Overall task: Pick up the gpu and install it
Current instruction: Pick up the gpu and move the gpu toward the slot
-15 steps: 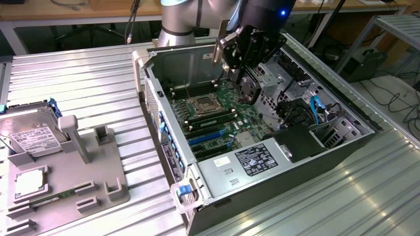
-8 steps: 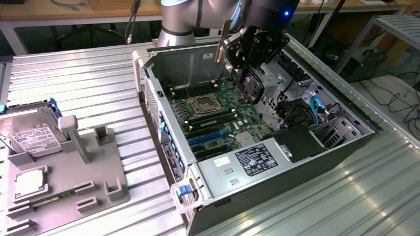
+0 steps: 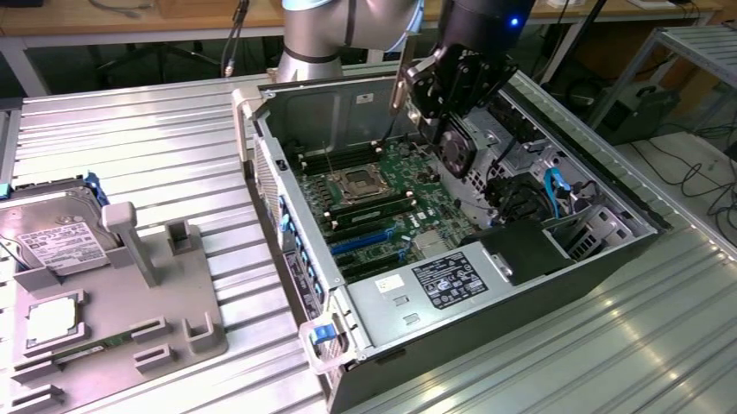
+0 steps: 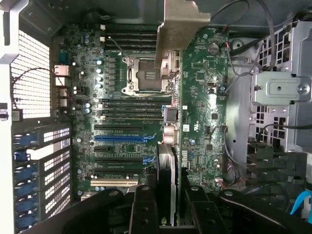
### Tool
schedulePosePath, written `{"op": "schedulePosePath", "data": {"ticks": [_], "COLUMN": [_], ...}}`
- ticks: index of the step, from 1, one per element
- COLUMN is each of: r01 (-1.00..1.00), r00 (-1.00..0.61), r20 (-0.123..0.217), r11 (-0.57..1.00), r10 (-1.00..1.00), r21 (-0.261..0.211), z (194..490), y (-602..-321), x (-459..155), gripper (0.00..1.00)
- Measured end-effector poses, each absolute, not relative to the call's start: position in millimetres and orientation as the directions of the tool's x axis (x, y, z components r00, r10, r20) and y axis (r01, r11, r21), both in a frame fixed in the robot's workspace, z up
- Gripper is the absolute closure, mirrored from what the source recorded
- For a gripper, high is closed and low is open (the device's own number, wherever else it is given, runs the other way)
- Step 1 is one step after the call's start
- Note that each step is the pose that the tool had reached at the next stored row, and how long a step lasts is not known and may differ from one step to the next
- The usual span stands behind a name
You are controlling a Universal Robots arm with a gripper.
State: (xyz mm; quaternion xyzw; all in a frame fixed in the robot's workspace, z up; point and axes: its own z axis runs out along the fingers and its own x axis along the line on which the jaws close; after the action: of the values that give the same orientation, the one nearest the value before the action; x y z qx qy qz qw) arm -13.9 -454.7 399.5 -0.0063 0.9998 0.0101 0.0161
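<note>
Above the motherboard [image 3: 381,185] inside the open case [image 3: 328,112], the gripper [image 4: 167,190] clamps the gpu [image 3: 457,145], blue cables [image 3: 554,191] nearby.

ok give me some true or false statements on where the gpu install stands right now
1. The end effector grips the gpu. True.
2. The gpu is seated in a slot. False: it hangs above the motherboard, in no slot.
3. A hard drive rests on the grey fixture at the exterior view's left. True.
4. A cooler sits on the board's middle. False: the cpu socket there is bare.
</note>
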Motion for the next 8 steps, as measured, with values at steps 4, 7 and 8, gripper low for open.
{"op": "schedulePosePath", "data": {"ticks": [4,7,8], "r01": [-0.013,-0.013,-0.013], "r00": [-0.999,-0.999,-0.999], "r20": [-0.032,-0.032,-0.032], "r11": [1.0,1.0,1.0], "r10": [-0.012,-0.012,-0.012], "r21": [0.02,0.02,0.02], "z": [399.5,399.5,399.5], "y": [-454.7,-454.6,-454.7], "x": [-12.8,-12.7,-12.7], "gripper": [0.73,0.73,0.73]}}
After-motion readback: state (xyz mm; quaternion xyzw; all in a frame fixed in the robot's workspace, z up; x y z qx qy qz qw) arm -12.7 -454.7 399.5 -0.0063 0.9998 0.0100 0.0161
